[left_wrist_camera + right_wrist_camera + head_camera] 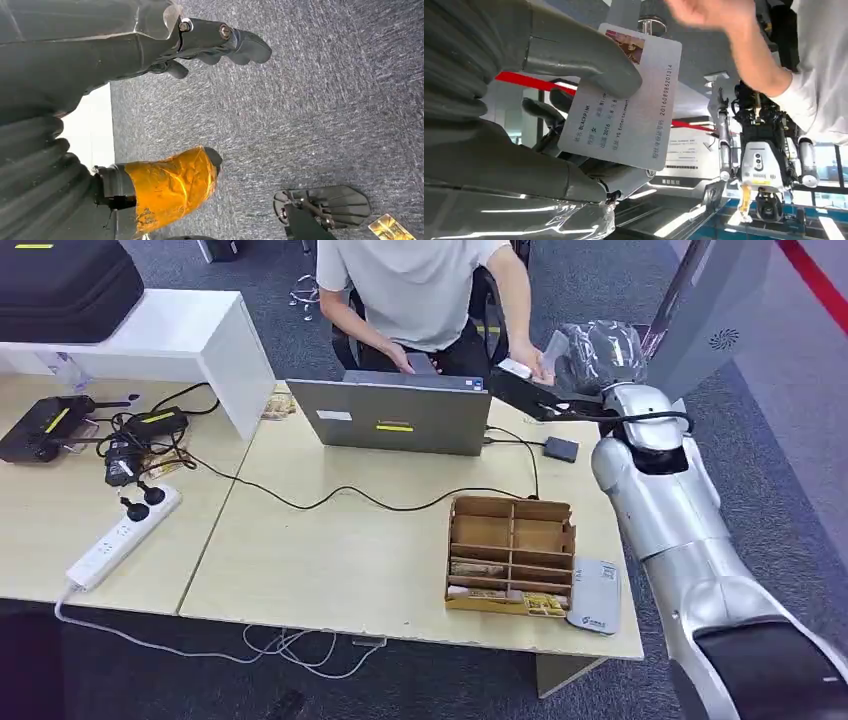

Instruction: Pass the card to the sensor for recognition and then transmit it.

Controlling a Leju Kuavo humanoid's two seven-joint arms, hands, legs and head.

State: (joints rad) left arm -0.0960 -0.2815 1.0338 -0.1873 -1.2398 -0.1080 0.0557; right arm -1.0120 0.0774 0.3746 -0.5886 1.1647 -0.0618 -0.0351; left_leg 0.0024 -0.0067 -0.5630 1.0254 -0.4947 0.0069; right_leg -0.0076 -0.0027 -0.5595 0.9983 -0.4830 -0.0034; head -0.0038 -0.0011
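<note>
The card was held by the right hand, pinched flat between the thick grey thumb on its printed face and the dark fingers behind it. In the head view the right hand was stretched out past the far right corner of the table, at about 1 o'clock from the cardboard organizer, and the card was met there by the person's hand. In the right wrist view the person's hand was seen just beside the free edge of the card, but contact could not be confirmed. The card was judged to be light, thin and fairly stiff, with a smooth plastic surface that could slip from a loose pinch; it was not judged fragile, although it could be bent by a hard squeeze. The free half, away from the thumb, was judged the best place for it to be taken. The grey sensor lay on the table, touching the organizer at its 4 o'clock side. The left hand hung over the carpet with its fingers apart and nothing was held in it.
</note>
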